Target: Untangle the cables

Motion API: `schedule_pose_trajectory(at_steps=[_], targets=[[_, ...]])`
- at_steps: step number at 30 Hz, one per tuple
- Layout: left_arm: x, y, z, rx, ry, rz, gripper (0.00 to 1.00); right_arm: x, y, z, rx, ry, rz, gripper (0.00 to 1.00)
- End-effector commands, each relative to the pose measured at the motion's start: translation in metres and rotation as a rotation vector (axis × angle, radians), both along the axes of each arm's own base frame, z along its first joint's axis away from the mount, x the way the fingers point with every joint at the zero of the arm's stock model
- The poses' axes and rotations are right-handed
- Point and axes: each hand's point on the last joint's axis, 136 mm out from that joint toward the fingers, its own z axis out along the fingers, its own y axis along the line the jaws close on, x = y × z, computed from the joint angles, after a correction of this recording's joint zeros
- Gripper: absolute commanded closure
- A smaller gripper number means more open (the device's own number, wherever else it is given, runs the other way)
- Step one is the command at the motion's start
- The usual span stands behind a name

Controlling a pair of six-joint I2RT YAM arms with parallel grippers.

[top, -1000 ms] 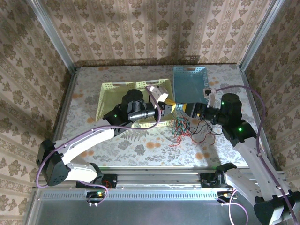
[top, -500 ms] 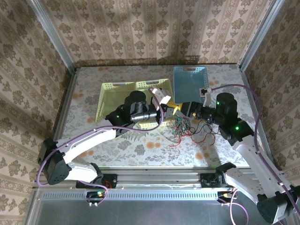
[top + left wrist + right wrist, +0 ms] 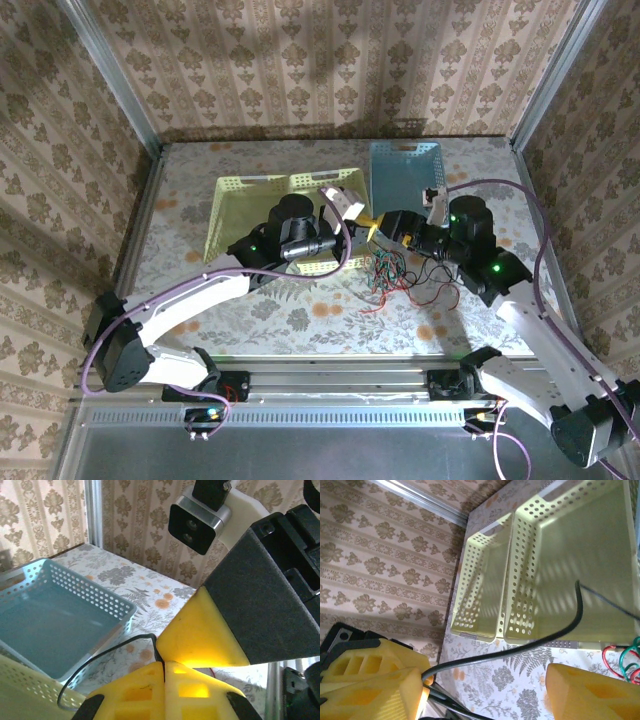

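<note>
left tool (image 3: 164, 666): clenched on black cable (image 3: 520, 647) | right tool (image 3: 384, 226): released, tip-to-tip with left tool | cables (image 3: 392, 272): tangle on table (image 3: 300, 320), right of centre, toward near edge from both tools (right arm nearer) | axis: black cable runs crosswise through right tool's gap

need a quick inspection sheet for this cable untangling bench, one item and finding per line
surface: floral table, flat, no spills seen
job's things: cable tangle of red, green and black wires on the table in front of the baskets; one black cable leads up to the left tool
clutter: two yellow baskets and blue basket, empty where visible
grippers: left tool shut on the black cable; right tool open, close beside it
cables: lilac arm cables run along the arms, apart from the tangle
surroundings: patterned walls with metal corner posts
</note>
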Motion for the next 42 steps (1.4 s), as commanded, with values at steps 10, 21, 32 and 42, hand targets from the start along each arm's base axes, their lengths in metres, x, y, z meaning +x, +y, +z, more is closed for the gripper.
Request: schedule_pose_trajectory(at_steps=[10,21,32,42], targets=[[-0.030,-0.017,0.007,-0.048,-0.022,-0.145,1.00,0.029,-0.006,0.008,0.226,0.074,-0.198,0.34],[-0.032,-0.013,0.002,-0.035,-0.008,-0.143,1.00,0.034,-0.020,0.009,0.201,0.063,-0.284,0.90],[-0.017,-0.019,-0.057,0.114,0.056,-0.110,0.41,0.015,-0.026,0.069,-0.096,-0.163,-0.133,1.00],[-0.004,-0.027,-0.096,0.153,0.118,-0.062,0.40,0.018,-0.066,0.134,-0.349,-0.375,-0.248,1.00]])
